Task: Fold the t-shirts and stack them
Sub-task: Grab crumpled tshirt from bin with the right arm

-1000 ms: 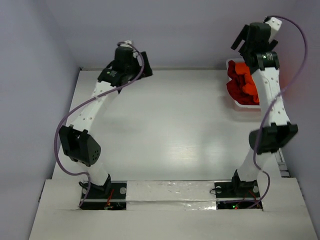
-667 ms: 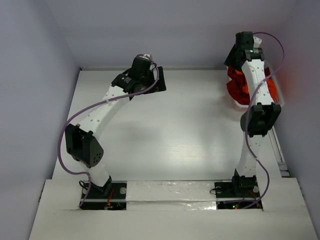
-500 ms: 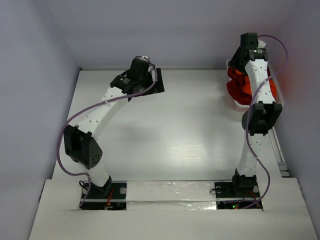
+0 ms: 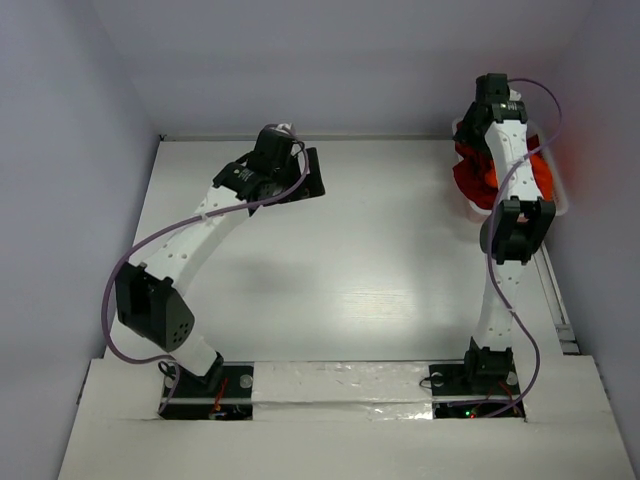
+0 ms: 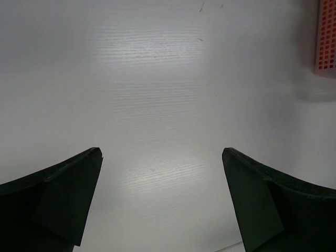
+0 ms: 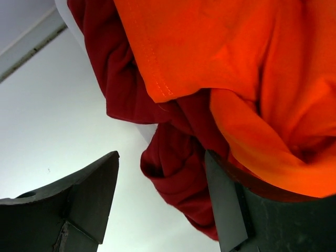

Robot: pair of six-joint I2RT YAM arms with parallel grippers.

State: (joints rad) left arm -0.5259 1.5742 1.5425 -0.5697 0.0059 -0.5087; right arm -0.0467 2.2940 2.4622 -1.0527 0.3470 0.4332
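Right wrist view: right pincer (image 6: pixel 161 157) spread apart, a dark red t-shirt (image 6: pixel 173 173) fold seemingly between its fingers, orange t-shirt (image 6: pixel 210 47) just beyond, likely poised to pull one out. Left pincer (image 5: pixel 161 152) hovers apart over the table (image 5: pixel 157 79).

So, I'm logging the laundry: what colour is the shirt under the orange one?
Dark red; that t-shirt shows best in the right wrist view.
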